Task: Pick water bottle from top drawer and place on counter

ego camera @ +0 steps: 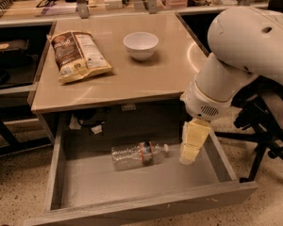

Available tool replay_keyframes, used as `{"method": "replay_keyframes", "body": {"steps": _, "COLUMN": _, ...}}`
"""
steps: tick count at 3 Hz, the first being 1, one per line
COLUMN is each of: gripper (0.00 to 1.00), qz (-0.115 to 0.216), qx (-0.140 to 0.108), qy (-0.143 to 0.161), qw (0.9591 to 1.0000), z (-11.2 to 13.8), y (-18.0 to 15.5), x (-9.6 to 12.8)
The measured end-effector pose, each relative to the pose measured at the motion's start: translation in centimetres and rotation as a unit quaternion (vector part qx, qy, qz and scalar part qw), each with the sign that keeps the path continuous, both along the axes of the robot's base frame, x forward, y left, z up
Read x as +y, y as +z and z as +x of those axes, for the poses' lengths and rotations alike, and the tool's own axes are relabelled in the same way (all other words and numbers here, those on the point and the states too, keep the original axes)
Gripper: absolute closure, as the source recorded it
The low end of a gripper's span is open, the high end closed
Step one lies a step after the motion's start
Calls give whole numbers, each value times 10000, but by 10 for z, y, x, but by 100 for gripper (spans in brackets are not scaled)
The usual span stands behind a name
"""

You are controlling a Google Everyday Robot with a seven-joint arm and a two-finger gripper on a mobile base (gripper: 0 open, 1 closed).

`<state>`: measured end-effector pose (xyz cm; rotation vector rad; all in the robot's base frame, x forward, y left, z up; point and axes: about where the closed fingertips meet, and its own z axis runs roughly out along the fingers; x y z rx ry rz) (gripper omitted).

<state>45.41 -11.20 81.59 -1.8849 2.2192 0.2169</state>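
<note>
The water bottle (138,155), clear and crinkled with a red-and-white label and a white cap, lies on its side in the middle of the open top drawer (132,182), cap to the right. My gripper (192,144), with pale yellow fingers pointing down, hangs over the right part of the drawer, just right of the bottle's cap and apart from it. It holds nothing. The beige counter (132,79) is above the drawer, behind the gripper.
A chip bag (79,55) lies on the counter's left side and a white bowl (141,45) stands at its back middle. A cluttered light-wood bench (61,4) runs behind. A black stand (259,135) is to the right of the drawer.
</note>
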Motion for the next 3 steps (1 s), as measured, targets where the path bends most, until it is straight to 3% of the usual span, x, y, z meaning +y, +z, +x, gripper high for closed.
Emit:
{"method": "replay_keyframes", "body": {"steps": 1, "gripper": 0, "qz": 63, "qx": 7, "qy": 37, "qw": 10000, "z": -2, "y": -16, "x": 10}}
{"method": "replay_keyframes", "body": {"steps": 3, "gripper": 0, "qz": 152, "qx": -77, "qy": 207, "qw": 9996, "z": 8, "y": -74, "x": 57}}
